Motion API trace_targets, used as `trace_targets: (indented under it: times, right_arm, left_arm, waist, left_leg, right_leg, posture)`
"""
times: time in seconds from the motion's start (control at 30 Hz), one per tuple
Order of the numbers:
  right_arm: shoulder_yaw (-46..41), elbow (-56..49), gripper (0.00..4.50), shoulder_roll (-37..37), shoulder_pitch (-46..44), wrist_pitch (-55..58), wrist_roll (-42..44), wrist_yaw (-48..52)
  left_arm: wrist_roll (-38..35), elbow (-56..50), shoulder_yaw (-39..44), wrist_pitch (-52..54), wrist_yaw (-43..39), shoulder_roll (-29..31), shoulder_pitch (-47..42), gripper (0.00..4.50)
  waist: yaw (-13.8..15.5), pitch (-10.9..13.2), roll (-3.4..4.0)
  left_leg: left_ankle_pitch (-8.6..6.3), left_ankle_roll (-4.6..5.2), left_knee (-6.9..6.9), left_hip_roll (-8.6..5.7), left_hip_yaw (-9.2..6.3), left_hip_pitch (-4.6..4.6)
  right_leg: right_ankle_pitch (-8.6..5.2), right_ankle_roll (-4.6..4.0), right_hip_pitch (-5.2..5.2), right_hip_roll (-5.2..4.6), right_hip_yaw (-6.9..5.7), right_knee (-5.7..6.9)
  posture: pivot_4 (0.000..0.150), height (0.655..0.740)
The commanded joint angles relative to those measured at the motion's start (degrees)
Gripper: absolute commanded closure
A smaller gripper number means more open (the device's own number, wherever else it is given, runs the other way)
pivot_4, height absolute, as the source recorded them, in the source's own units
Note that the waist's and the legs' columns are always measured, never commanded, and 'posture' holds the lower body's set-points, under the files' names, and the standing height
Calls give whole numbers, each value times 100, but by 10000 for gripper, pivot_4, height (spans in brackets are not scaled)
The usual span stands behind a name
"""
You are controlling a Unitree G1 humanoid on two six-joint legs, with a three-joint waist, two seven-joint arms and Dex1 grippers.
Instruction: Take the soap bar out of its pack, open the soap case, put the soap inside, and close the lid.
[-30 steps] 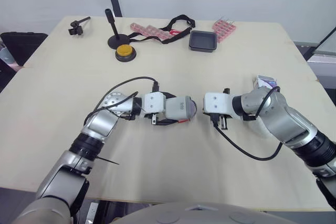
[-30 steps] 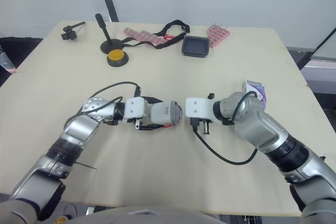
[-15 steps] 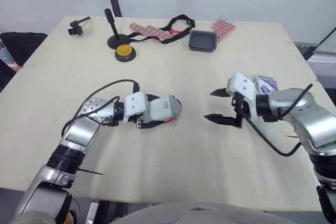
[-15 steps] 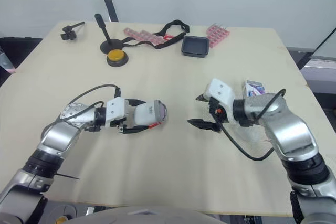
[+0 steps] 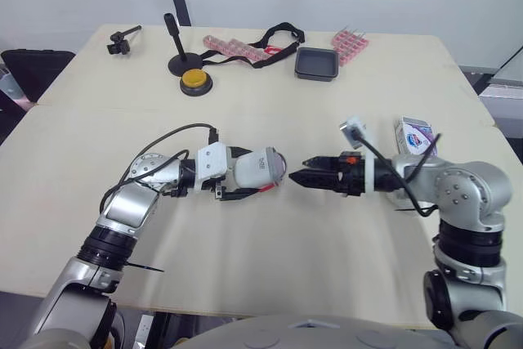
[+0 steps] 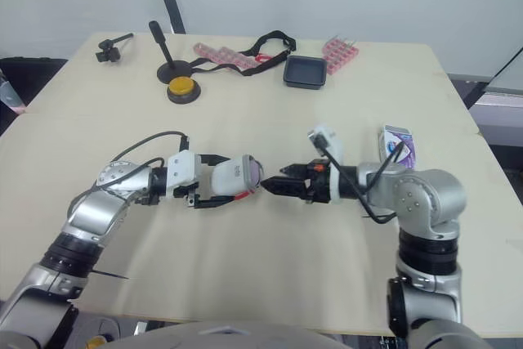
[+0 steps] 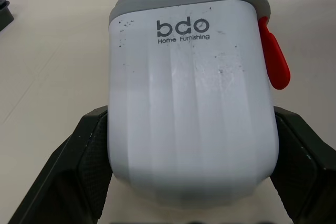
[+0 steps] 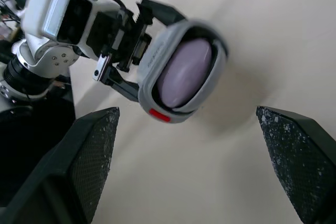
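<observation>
Beige table, pale wall behind. Left arm reaches in low from the left of the soap case, wrist level. Left gripper is clamped on the case's two long sides, and the case lies on its side. Cannot tell if it touches the tabletop. Red latch sits on one edge. The case's end faces away from the left wrist, with a lilac oval inside the grey rim. Right arm is bent at the elbow, forearm level. Right gripper points straight at that end, tips just short of it, fingers spread wide, holding nothing. Soap pack lies well right of the case, beyond the right forearm. Black tray, yellow button and pink blister strips sit well beyond the case by the far edge. Bare table lies on the case's near side and between it and that clutter.
</observation>
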Motion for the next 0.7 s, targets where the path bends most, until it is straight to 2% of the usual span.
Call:
trace_targets:
  times: [0.03, 0.27, 0.5, 0.7]
  right_arm:
    - [-152, 101, 110, 83, -30, 80, 561, -496]
    - [-106, 807, 110, 166, -94, 80, 1307, -1533]
    - [-17, 769, 110, 373, -94, 80, 2204, -2239]
    - [53, 755, 110, 150, 120, 80, 2893, -2460]
  left_arm:
    - [-76, -189, -23, -107, -24, -49, -70, 10181]
    - [-114, -249, -69, -193, -202, -34, -81, 10181]
    - [-62, -209, -129, -320, -338, 11, -90, 10181]
    - [-11, -10, -115, -475, -404, 71, -144, 10181]
  waist:
    - [26, 0, 0]
    - [25, 1, 2]
    - [36, 1, 2]
    - [46, 1, 2]
  left_leg:
    - [0, 0, -2, 0, 0, 0]
    - [4, -7, -16, 0, 0, 6]
    - [6, -10, -26, 0, 0, 6]
    - [6, -10, -27, 0, 0, 4]
  right_leg:
    - [0, 0, 0, 0, 0, -2]
    - [0, 0, 2, 0, -2, -7]
    - [0, 1, 2, 1, -6, -16]
    - [0, 1, 3, 0, -9, -20]
  posture:
    - [1500, 7395]
    - [1500, 7395]
    - [1500, 7395]
    - [1500, 7395]
